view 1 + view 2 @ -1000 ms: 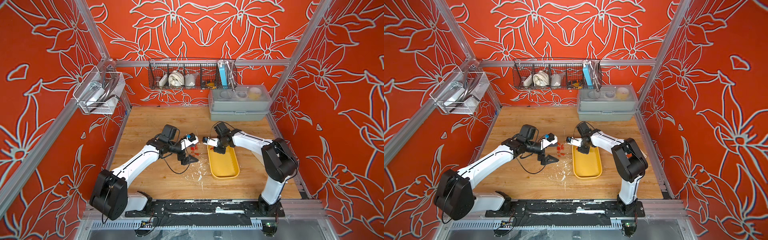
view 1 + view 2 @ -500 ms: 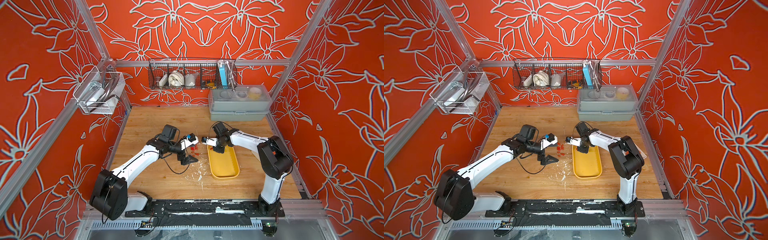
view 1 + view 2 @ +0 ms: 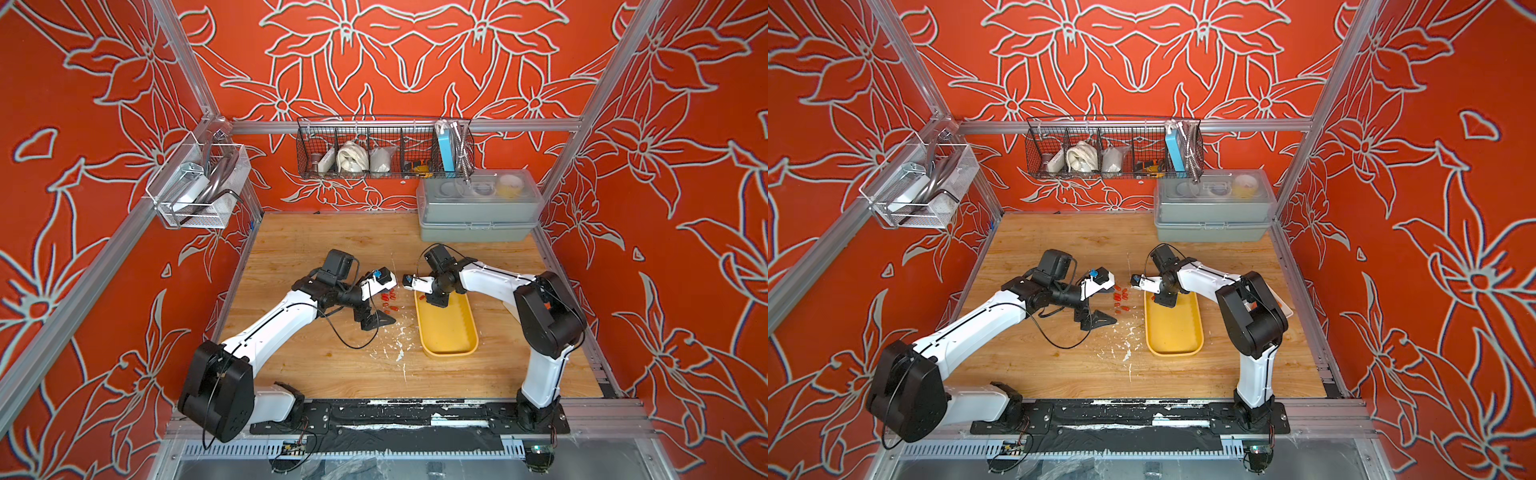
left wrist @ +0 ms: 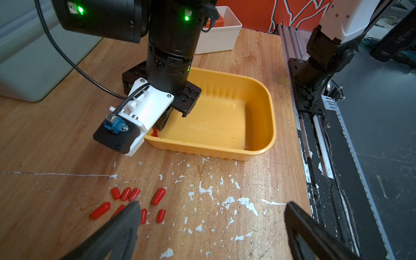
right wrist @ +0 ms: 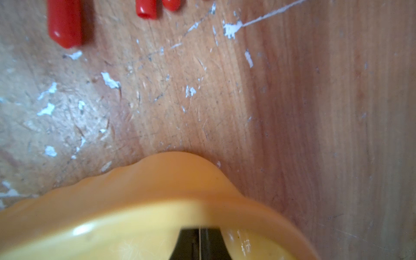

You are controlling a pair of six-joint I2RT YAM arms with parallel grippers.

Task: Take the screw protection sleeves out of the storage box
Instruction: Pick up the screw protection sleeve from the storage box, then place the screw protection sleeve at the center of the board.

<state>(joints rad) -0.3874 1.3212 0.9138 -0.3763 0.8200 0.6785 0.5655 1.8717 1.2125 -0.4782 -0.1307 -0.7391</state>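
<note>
sleeves [image 4: 158,196]: tiny glossy red plastic caps, one end rounded. Most lie loose on the bench [image 4: 258,171] beside the tray [image 4: 213,149], on the left arm's side. Tray = shallow yellow plastic, round corners, ribbed wall. One more sleeve [image 4: 154,133] sits at a tray corner under the right claw [image 4: 162,125]. That claw is pinched shut, can't tell if it grips it. Left claw [image 4: 212,204] is spread wide by the pile. Bench is scuffed wood w/ white flecks. Vs a sec ago: right claw has closed, left arm unmoved.

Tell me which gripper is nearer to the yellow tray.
Right. The right gripper is shut, down inside the tray at its far end. The left gripper is open, outside the tray, over the table near the loose red sleeves.
</note>
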